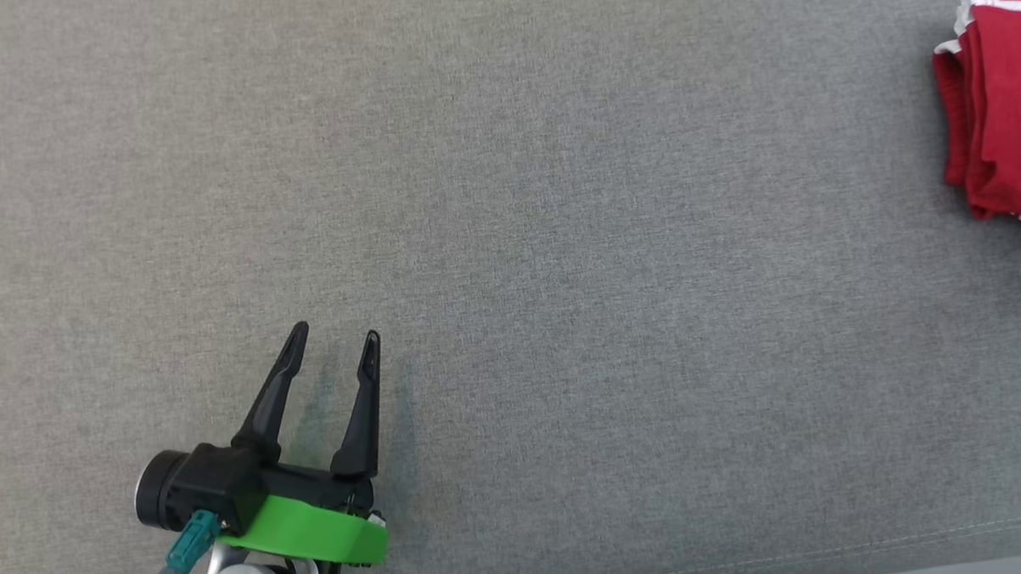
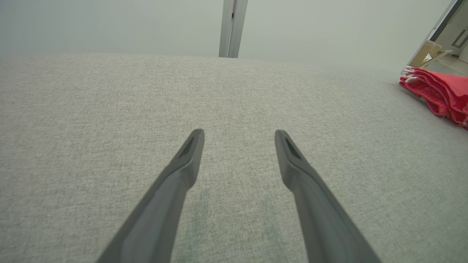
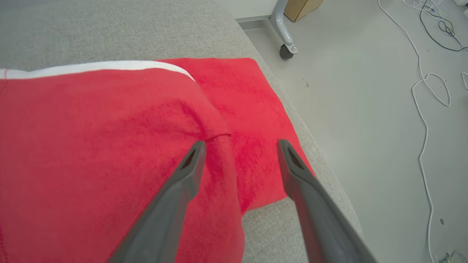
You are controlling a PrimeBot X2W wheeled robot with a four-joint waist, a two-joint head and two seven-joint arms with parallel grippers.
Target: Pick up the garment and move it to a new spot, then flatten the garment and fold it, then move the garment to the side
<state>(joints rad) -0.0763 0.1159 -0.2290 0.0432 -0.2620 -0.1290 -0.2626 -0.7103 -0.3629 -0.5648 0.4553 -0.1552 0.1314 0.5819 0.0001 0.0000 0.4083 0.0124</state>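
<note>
Grey woven cloth covers the broad padded top (image 1: 560,234) I am working over, and I place everything against that top. Off its rounded right-hand edge, a pale smooth floor (image 3: 365,109) carries loose white cables (image 3: 424,109), a dark caster wheel (image 3: 286,52) on a curved grey metal leg, and a brown cardboard box (image 3: 301,6). Past the top's far edge stands a pale upright post (image 2: 232,27) against a plain wall.

A soft, nappy red garment (image 1: 1001,108) with a white band along one hem lies on the top at its right edge, folded into a thick, roughly rectangular stack of layers, one corner reaching the rounded rim.

My left gripper (image 1: 335,332), black with a bright green collar (image 1: 315,532) at the wrist, hovers over the top's near left part. Its long, tapered matte fingers are spread wide with nothing between them, and a broad stretch of bare grey weave separates it from the garment.

My right gripper (image 3: 241,142) hangs over the top's right edge, directly above the garment, fingers parted and gripping nothing. One tip sits over a raised fold, the other over the stack's outer edge. Whether either tip touches the cloth I cannot tell.
</note>
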